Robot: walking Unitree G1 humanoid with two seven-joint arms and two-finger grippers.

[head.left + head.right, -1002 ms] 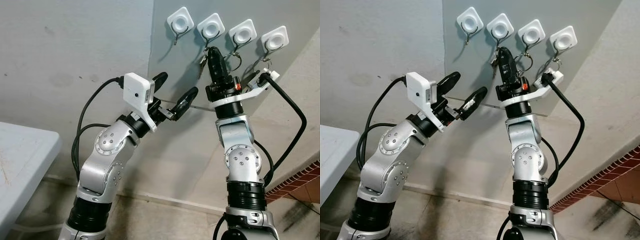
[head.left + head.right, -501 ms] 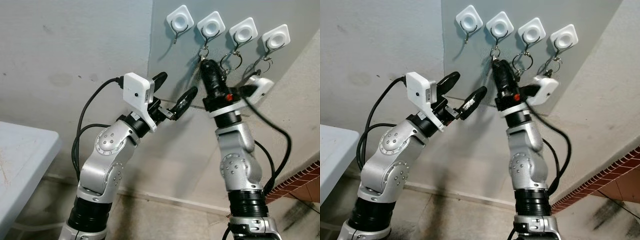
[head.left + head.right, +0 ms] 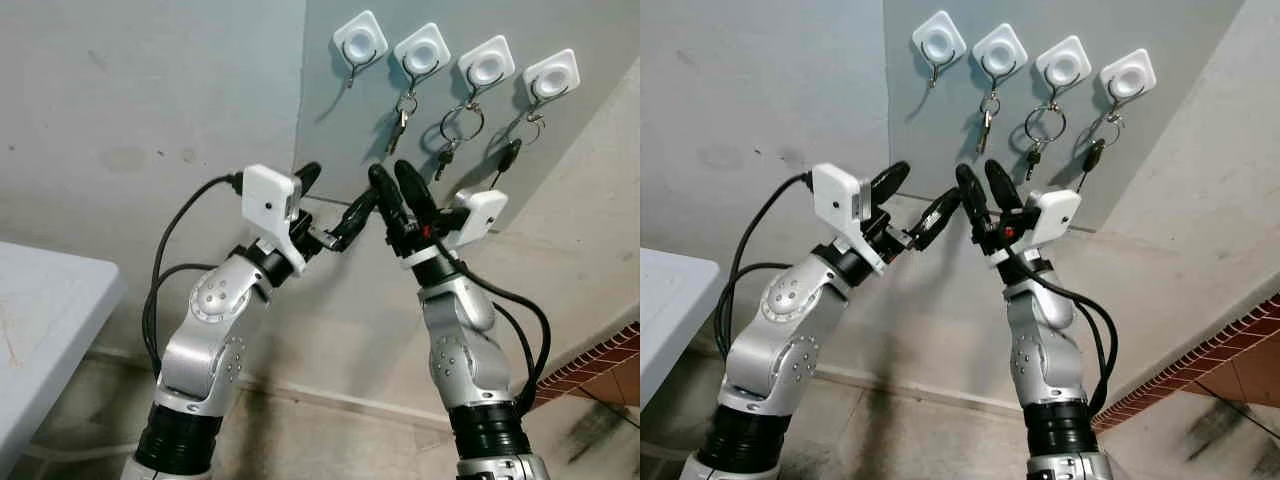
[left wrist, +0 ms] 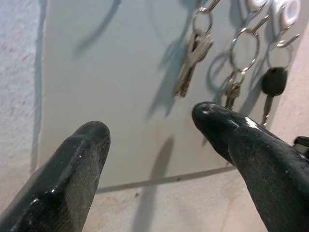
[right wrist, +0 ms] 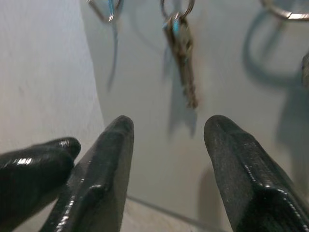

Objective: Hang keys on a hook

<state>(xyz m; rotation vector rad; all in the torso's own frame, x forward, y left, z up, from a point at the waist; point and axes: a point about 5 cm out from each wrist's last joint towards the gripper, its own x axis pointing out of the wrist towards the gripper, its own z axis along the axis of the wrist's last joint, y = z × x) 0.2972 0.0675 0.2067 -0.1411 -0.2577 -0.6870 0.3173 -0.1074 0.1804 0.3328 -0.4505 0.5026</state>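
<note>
The right gripper (image 3: pixel 398 180) is standing with its two black fingers spread apart and holding nothing, in front of the lower part of the grey panel (image 3: pixel 330 130) on the wall. Its fingers are pointing up toward the hooks.

The keys (image 3: pixel 400 118) are hanging on the second hook (image 3: pixel 421 53) from the left, by a small ring, and they are lying flat against the panel, above the right gripper and apart from it. In the right wrist view the same keys (image 5: pixel 182 60) are showing between and beyond the two fingertips.

The left gripper (image 3: pixel 335 200) is also open and empty, and it is reaching toward the lower edge of the panel from the left side. One of its fingers is coming very near to the right gripper's left finger; whether they are touching, I cannot tell.

On the panel four white square hooks are sitting in one row. The first hook (image 3: pixel 360 41) is carrying nothing. The third hook (image 3: pixel 486 62) is holding a large key ring (image 3: pixel 461 123) with small keys under it. The fourth hook (image 3: pixel 550 77) is holding a black-headed key (image 3: pixel 507 155).

Left of the panel and much lower, a corner of a white table (image 3: pixel 50 310) is showing. Right of the panel and low, a strip of red brick (image 3: pixel 600 365) is running along the wall.
</note>
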